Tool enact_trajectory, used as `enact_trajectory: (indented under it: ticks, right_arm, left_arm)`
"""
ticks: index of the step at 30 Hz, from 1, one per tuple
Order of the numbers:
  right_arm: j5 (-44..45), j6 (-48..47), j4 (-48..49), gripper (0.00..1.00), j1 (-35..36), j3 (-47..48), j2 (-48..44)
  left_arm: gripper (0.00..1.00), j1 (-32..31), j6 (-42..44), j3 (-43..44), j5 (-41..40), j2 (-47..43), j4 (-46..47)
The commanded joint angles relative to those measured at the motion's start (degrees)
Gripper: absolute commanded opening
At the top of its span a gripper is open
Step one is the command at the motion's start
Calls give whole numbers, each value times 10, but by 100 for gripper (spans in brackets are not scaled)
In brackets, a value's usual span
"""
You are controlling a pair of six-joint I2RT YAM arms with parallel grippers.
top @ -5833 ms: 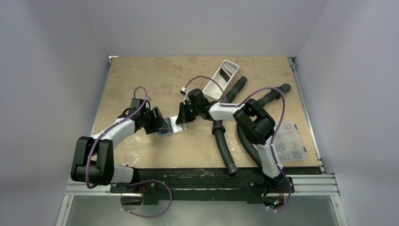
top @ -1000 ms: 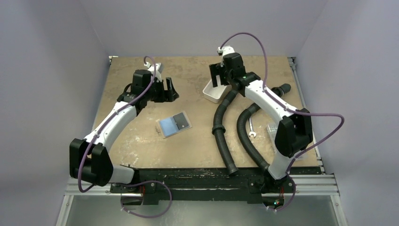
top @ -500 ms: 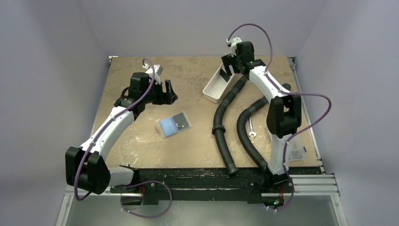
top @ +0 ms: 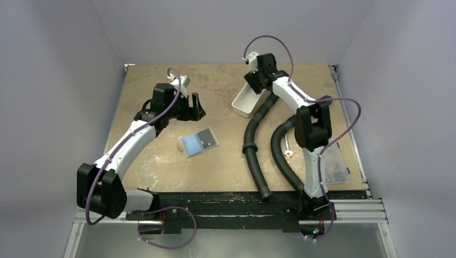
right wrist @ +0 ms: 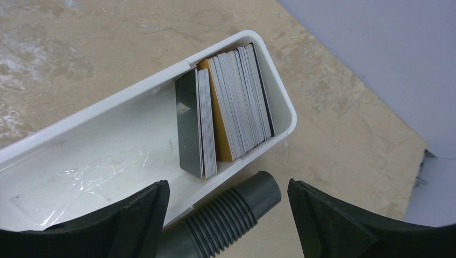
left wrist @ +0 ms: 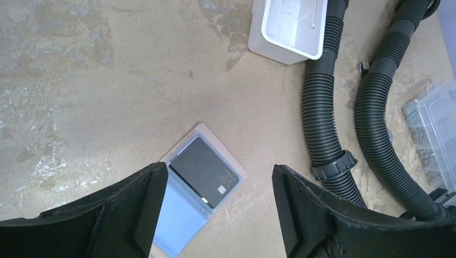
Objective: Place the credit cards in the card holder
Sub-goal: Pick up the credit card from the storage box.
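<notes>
Tan tabletop (left wrist: pixel 107 80) looked matt, worn, blotchy. White rectangular plastic tray (right wrist: pixel 107 123) was smooth, glossy. Black ribbed hoses (left wrist: pixel 321 107) were dull plastic. Black card (left wrist: pixel 203 171) was smooth, faintly shiny.

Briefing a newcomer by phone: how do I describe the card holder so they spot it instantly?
On the tan table, look left of the black hoses. The card holder lies there flat, open, showing a black card beside a light blue pocket.

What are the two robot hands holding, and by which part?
Nothing. The left hand is open, apart from the card holder on the table; the right hand is open above the cards standing in the white tray.
</notes>
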Motion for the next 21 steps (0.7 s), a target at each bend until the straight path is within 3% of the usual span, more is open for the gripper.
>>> enact_trajectory:
  ticks: [1,6,14,21]
  right_arm:
    - [96,-65,42,90,34,30,31]
    - [176,-86,48,90,48,85,86]
    - [198,-99,48,87,50,127,123]
    - [237,-113,61,77,54,134,144]
  left_arm:
    - [76,-3,8,4,13,8,13]
    - [76,-3,10,3,9,11,12]
    - [76,-3,9,3,13,14,11]
    - [76,-3,10,2,14,13,12]
